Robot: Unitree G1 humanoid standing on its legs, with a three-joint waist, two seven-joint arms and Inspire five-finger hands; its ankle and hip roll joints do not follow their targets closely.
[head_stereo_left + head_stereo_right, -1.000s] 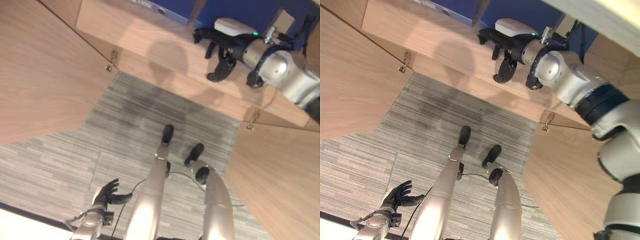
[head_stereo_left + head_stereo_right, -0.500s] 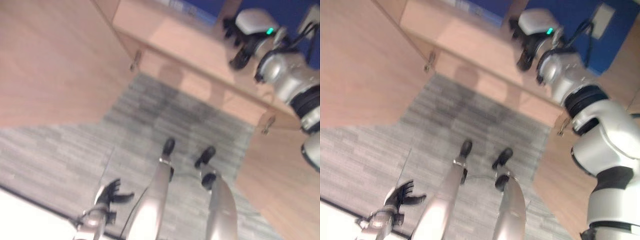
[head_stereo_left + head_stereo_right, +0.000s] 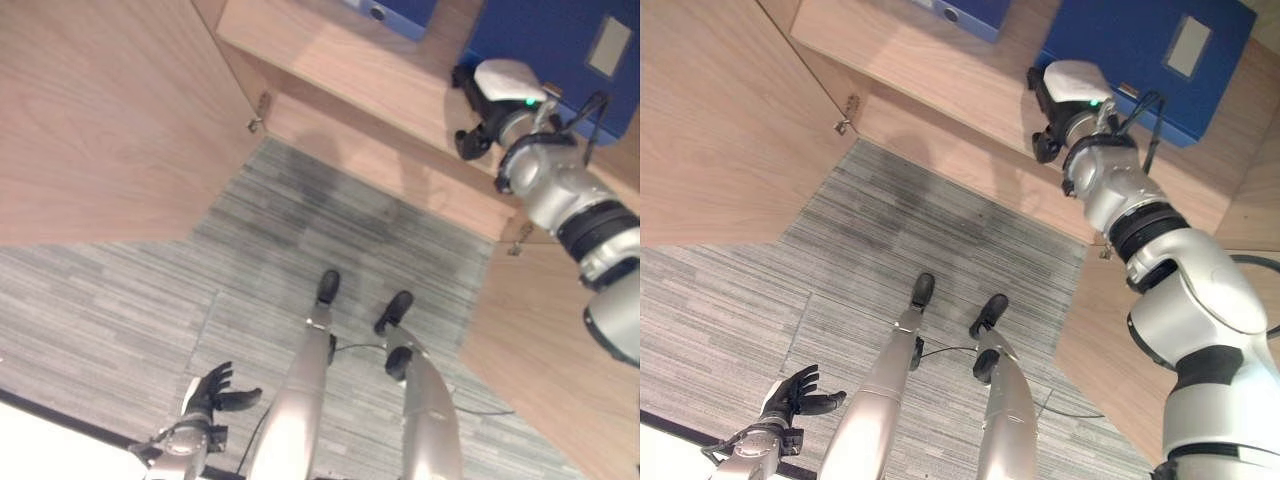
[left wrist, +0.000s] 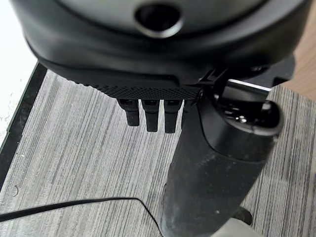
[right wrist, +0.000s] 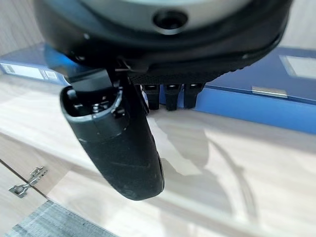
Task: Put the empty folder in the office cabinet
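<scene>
The folder [image 3: 1140, 55], blue, lies flat on the shelf [image 3: 940, 70] inside the open office cabinet [image 3: 90, 120], so the placing looks done and the letting-go step is in hand; the right hand [image 3: 1055, 100] hovers just beside its near edge, fingers loosely hanging and holding nothing; the left hand [image 3: 792, 392] hangs low over the carpet [image 3: 840, 260], fingers spread apart, empty; next, I judge, the right arm must draw back clear of the shelf; a second blue folder [image 3: 965, 12] sits further along.

Cabinet [image 3: 940, 70] matt wood-grain; folder [image 3: 1140, 50] smooth blue plastic; floor [image 3: 840, 290] ribbed grey carpet.
</scene>
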